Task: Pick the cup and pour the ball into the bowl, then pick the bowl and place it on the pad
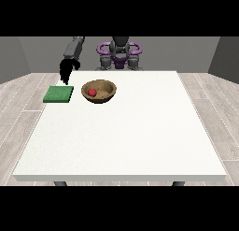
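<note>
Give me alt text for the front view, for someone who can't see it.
A red ball sits inside a wooden bowl on a white table, beside a green pad. A black hand at the view's left hangs above the pad's far edge, fingers pointing down.

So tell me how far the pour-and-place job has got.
Done: the red ball already lies inside the wooden bowl; no cup shows anywhere. In hand: nothing is held; the hand at the view's left hangs above the table, behind the green pad, its fingers pointing down. Left: the bowl stands beside the pad, not on it, so it must be lifted across.
</note>
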`<state>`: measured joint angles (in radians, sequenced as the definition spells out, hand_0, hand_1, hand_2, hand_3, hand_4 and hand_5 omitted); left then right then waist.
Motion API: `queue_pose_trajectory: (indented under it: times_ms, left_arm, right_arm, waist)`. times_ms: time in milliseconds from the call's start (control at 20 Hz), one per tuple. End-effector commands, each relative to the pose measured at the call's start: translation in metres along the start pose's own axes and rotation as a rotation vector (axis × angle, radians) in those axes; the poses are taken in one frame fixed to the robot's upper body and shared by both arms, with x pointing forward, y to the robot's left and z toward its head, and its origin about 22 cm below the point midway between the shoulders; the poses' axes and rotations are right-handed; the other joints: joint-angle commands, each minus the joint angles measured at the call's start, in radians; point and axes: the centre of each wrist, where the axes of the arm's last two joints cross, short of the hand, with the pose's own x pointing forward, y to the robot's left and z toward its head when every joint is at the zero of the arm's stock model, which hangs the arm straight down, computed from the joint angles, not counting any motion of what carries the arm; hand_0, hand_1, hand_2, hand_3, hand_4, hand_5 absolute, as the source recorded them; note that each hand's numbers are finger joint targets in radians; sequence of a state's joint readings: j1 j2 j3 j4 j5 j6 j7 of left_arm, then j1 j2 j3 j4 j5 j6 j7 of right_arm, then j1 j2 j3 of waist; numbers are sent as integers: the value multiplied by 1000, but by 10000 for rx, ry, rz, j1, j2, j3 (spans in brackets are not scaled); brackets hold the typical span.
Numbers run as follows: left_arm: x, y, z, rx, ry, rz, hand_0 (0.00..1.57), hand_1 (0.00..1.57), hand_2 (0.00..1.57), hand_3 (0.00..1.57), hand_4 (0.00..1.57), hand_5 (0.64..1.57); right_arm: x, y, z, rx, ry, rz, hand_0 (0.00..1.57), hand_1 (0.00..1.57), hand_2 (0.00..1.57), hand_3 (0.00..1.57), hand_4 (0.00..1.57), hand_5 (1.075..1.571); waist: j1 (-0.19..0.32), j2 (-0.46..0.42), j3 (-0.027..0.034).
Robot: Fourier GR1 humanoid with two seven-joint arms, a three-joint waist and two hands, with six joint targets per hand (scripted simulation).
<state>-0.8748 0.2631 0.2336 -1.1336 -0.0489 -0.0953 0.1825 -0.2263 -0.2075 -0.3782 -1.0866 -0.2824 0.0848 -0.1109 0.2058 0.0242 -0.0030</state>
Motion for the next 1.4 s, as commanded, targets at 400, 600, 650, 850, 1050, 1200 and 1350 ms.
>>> queue_pose_trajectory:
  times_ms: [400,600,650,850,1050,1200,1350]
  left_arm:
    - [12,101,31,93,-380,526,0,0,0,0,995,1544]
    - [31,127,36,21,-1298,827,0,0,0,0,1009,1536]
    - [25,120,36,-4,-710,824,0,0,0,0,1008,1535]
    - [25,129,50,228,-913,668,0,0,0,0,1019,1533]
    - [30,147,62,224,-1087,477,0,0,0,0,1013,1539]
    - [36,159,63,434,-1317,598,0,0,0,0,1019,1536]
    - [39,144,56,486,-1456,648,0,0,0,0,1024,1536]
  right_arm:
    - [-31,35,-22,287,-94,-337,0,0,0,0,595,1557]
    - [-49,45,-21,483,-756,-754,0,0,0,0,536,1554]
    - [-43,52,-30,508,-63,-427,0,0,0,0,553,1558]
    - [-58,47,-25,404,-154,-400,0,0,0,0,509,1552]
    - [-47,23,-32,456,-581,-576,0,0,0,0,469,1548]
    - [-57,58,-33,419,-434,-371,0,0,0,0,452,1547]
    - [-46,87,-46,816,-719,-571,0,0,0,0,444,1547]
  waist:
    - [-217,805,35]
    - [-132,1695,40]
    - [-263,1333,38]
    - [-276,1351,37]
    - [-221,1731,38]
    - [-224,1715,33]
    - [-350,1946,34]
